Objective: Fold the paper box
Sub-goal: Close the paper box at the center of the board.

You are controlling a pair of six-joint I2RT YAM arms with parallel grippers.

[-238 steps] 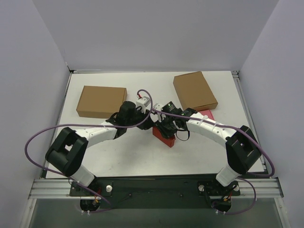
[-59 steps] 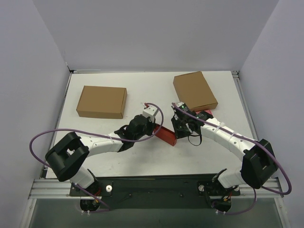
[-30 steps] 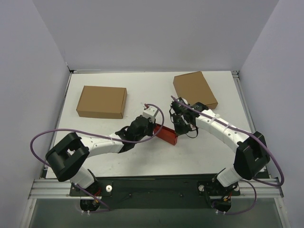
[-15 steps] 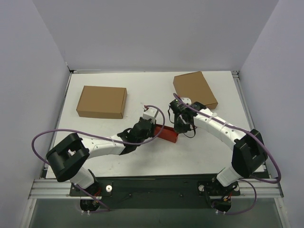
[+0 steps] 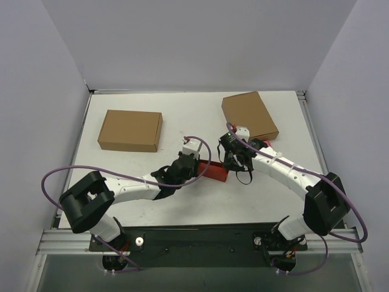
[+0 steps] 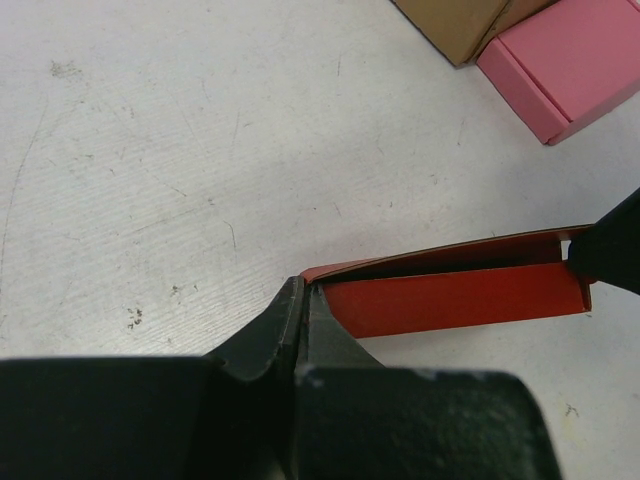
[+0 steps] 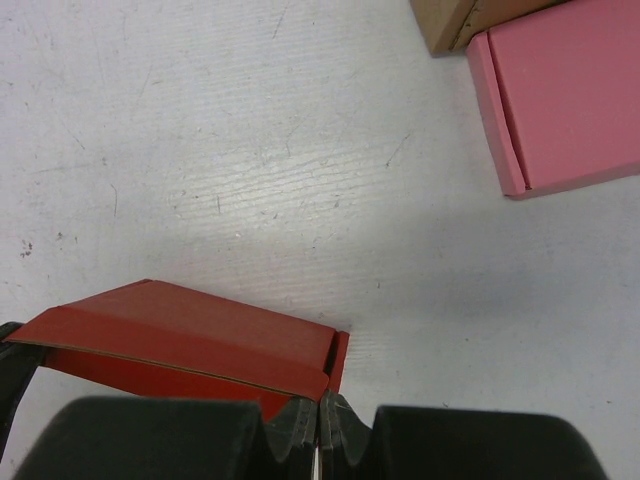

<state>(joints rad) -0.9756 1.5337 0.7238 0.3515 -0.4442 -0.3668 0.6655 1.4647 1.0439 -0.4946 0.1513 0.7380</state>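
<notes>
- The paper box (image 5: 214,173) is lying on the table (image 5: 182,204) as a low, partly folded red shell. Its long axis is running roughly left to right across the table, with the left end sitting slightly farther from the arm bases than the right end.
- Seen from the paper box, the pink box (image 7: 570,90) is lying beyond its right end, apart from it. A brown cardboard box (image 5: 249,115) is sitting farther off in the same direction.
- The left end effector (image 6: 305,297) is meeting the paper box at its left end, so the box is stretching away from its fingertips toward the right. Its fingers are pressed together, pinching the thin red cardboard at that end corner.
- The right end effector (image 7: 322,408) is meeting the paper box at the opposite, right end, so the box is stretching away from it toward the left. Its fingers are likewise pressed together, nipping the narrow end flap where the top panel stops.
- Neither arm is nearer than the other. Each is holding one end, and the box is spanning the gap between them.
- In the left wrist view a dark slit is showing between the top panel and the long wall below it, so the fold is looking unfinished.
- The coming move is probably turning on this end-to-end hold along the long axis. Uneven pulling is likely to twist or buckle the thin card.
</notes>
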